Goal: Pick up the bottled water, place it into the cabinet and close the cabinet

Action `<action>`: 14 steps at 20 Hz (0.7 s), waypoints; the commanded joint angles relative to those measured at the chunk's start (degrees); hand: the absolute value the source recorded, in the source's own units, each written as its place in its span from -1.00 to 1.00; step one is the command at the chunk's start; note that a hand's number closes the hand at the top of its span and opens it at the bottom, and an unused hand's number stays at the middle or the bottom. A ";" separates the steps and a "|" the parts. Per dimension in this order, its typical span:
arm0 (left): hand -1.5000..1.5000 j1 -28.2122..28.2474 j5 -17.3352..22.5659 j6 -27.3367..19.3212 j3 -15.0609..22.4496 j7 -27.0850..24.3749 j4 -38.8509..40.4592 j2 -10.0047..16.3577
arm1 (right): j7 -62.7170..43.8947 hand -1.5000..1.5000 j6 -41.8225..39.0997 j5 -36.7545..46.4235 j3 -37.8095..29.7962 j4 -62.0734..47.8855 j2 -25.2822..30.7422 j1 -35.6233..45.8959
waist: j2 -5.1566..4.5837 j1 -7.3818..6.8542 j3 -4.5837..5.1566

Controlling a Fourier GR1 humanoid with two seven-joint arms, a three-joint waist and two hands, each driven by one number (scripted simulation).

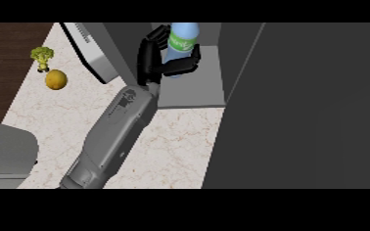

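Active arm: left robot hand (pixel 153 54); its grey forearm (pixel 108 137) comes in from the lower left over the worktop (pixel 180 147). The right one does not show.
Grip: closed round the bottle (pixel 185 33). Fingers lie along its left flank and one dark digit wraps across its lower body. Nothing else is held.
Bottle position: inside the cabinet (pixel 189 90) opening, over the grey cabinet floor, towards the back left corner.
Bottle axis: near upright, long axis running up the view. The top end runs off at the upper band, so the cap is not seen.
Base contact: hidden by the fingers; cannot tell whether it stands on the cabinet floor or hangs just above it.
Bearing from palm: bottle touching, immediately to the right of the palm.
Stage (judged): placing. Release and door closing are not yet done.
Coming move (judged): settle the base, open the fingers, then back out along the forearm's line, down and to the left.
Risk (judged): a tall narrow bottle may tip if a finger drags it on the way out.
Door: the pale slab (pixel 90 54) left of the opening is a separate object, not the door, and the left arm is next to it. The dark panel (pixel 296 103) on the right reads as the open door.
Bystanders: broccoli (pixel 42 55) and a yellow fruit (pixel 56 79) at far left, well apart from the cabinet.
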State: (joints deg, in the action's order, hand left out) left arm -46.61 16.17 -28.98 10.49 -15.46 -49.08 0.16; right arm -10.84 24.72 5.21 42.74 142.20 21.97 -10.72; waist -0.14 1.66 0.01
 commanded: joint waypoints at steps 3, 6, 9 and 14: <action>1.00 -7.03 -1.05 -2.31 -2.68 -3.24 13.40 -0.14 | -3.26 -1.00 -2.20 -2.17 -2.75 5.95 0.94 2.24 | -0.40 0.26 0.02; 1.00 -7.56 -1.53 -2.09 -3.66 -4.66 16.01 -0.15 | -1.87 -1.00 0.31 2.45 1.04 8.00 1.75 -2.76 | -0.05 0.38 0.01; 1.00 -12.45 -3.57 -5.26 -4.72 -4.41 21.31 0.14 | -1.18 -1.00 -0.42 0.75 -0.07 3.89 -0.22 0.67 | -0.20 0.13 0.01; 1.00 -14.74 -3.32 -9.22 -2.30 -6.40 29.46 -0.15 | 0.46 -1.00 -0.51 1.11 1.81 2.36 -0.19 0.08 | -0.54 1.73 0.02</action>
State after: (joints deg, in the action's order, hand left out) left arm -59.03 13.22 -35.48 7.70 -21.56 -25.64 0.09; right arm -9.57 24.39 3.70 42.33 141.67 21.57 -9.64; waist -0.43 2.68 0.02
